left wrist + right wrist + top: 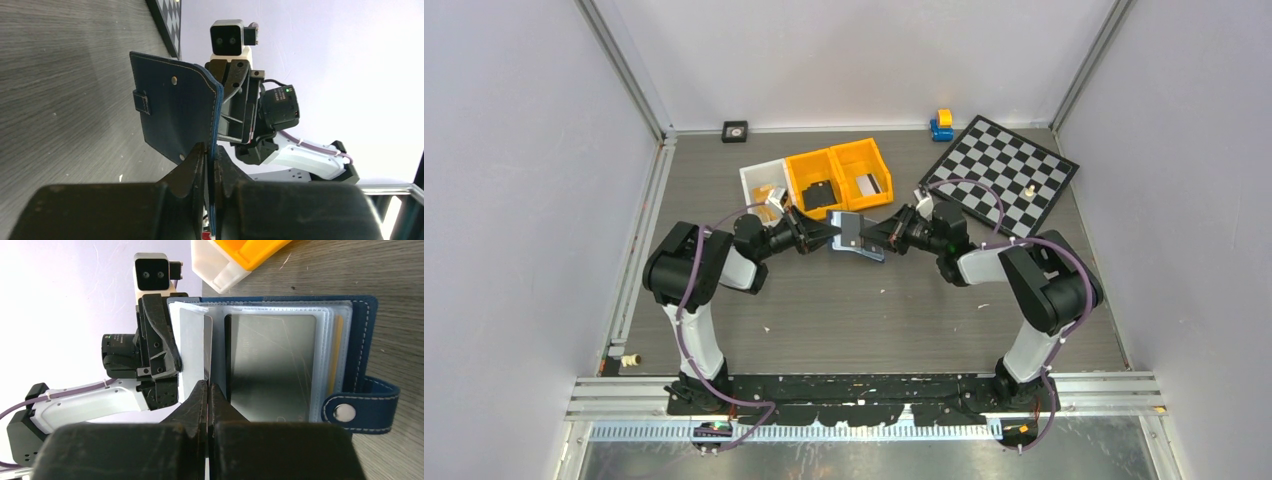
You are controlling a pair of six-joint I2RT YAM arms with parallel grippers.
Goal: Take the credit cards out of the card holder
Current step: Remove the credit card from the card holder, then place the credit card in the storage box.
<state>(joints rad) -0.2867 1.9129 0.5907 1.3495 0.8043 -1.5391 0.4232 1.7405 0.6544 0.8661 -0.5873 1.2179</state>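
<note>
While right gripper (206,390) has its jaws pressed together, the tips nip the lower edge of a pale leaf (192,345) in the open holder (364,335). Can't tell if that leaf is a card or only its clear sleeve. Just beside it a grey card (272,365) sits in its sleeve. A gold card (340,355) edge shows behind the stack, near the snap tab (357,410). The holder is up off the table (874,310), held between both arms in front of the orange bins (839,175). Left gripper (210,162) pinches the navy cover edge from the opposite side, fingers narrow around it, acting as anchor.

Step in hand, my read: draw a card out of its sleeve. To do it well:
- Pull straight along the pocket's open direction, no twist.
- Left clamp should be firm so the holder doesn't follow.
- If only plastic is caught, the leaf will just flip, so regrip deeper onto the card edge.

Risks: the thin card slips from the tips, or the holder drags out of the left grip. Not all cards look to be inside the holder, a black one and a striped white one are out in the orange bins
</note>
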